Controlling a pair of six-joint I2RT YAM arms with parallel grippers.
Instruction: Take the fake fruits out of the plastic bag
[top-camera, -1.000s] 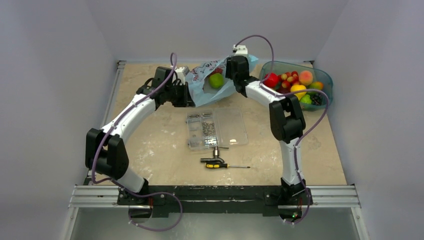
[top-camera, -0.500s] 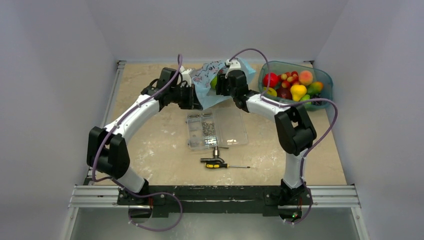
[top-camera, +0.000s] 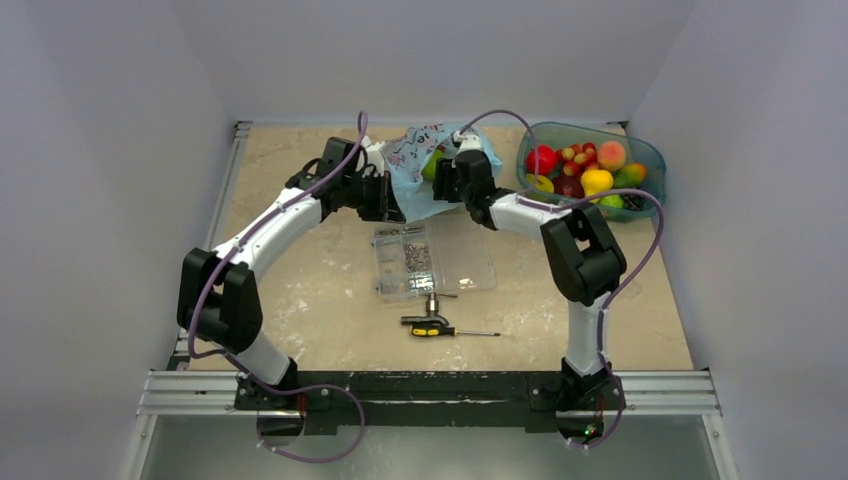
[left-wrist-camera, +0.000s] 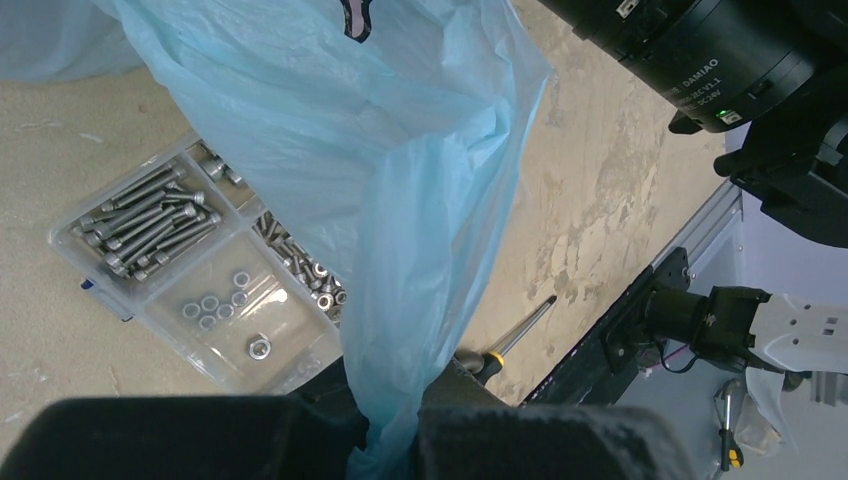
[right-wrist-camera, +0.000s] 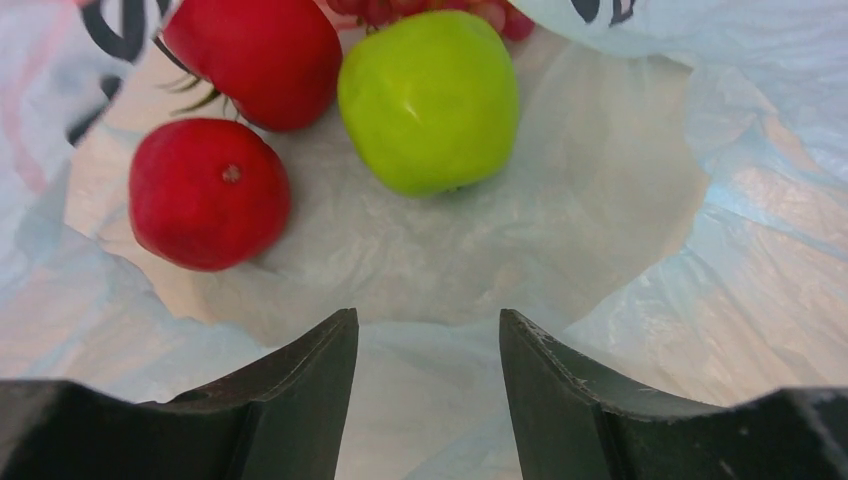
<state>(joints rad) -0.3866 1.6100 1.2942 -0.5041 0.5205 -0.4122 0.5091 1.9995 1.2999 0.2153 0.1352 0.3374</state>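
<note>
Pinching left claw (left-wrist-camera: 392, 425): clamped on thin crinkly light-blue plastic bag (left-wrist-camera: 380, 170), arm reaching forward.
Aiming right claw (right-wrist-camera: 428, 350): half-parted, empty, facing glossy green plastic apple (right-wrist-camera: 430, 100) inside bag.

1 overhead, 2 wrist close-ups on plastic bag (top-camera: 410, 160)

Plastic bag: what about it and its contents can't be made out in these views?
- Left wrist: the plastic bag drapes over the left gripper, hiding its fingertips.
- Top: the right gripper covers the bag's mouth; only a sliver of green apple shows.
- Right wrist: the top edge cuts off the grape bunch and upper red fruit.
</note>
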